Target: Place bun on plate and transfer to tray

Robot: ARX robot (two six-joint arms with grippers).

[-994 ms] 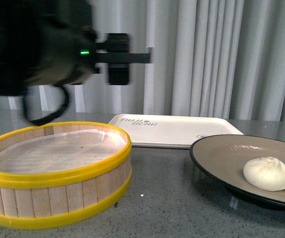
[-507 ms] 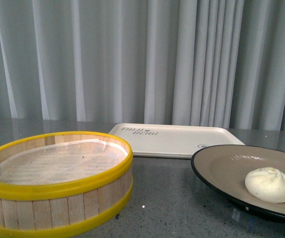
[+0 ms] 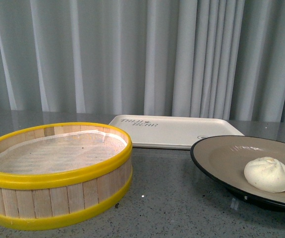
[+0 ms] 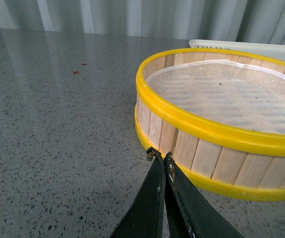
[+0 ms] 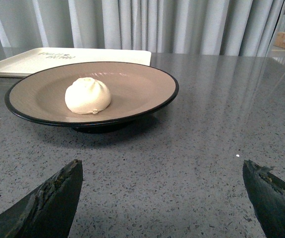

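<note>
The small round off-white bun [image 3: 267,174] with a pleated top sits on the right part of the wide shallow beige-grey plate with a black rim [image 3: 220,157], at the lower right of the front view. It looks soft and matte, and a small tag of dough sticks out at its base. The plate stands on a dark foot, and its right side is cut off by the frame edge.

Just behind the plate, at mid-frame, lies the flat rectangular cream-white plastic tray [image 3: 182,131] with rounded corners and a raised lip. Two lines of dark print run near its far left corner and a small dark drawing sits near its right front edge; both are too small to read.

At the lower left stands the round steamer basket of pale wooden slats with yellow bands [image 3: 58,192], lined with a white woven sheet [image 3: 58,151]. A gap of bare grey speckled stone table [image 3: 167,198] separates the basket from the plate. Pale grey pleated curtains [image 3: 132,54] close the background.

In the left wrist view, the black left gripper [image 4: 160,156] has its tips pressed together on nothing, just beside the basket's lower yellow band.

In the right wrist view, the black right gripper [image 5: 161,166] is spread wide and empty, and the plate and bun lie ahead of it across open tabletop.
</note>
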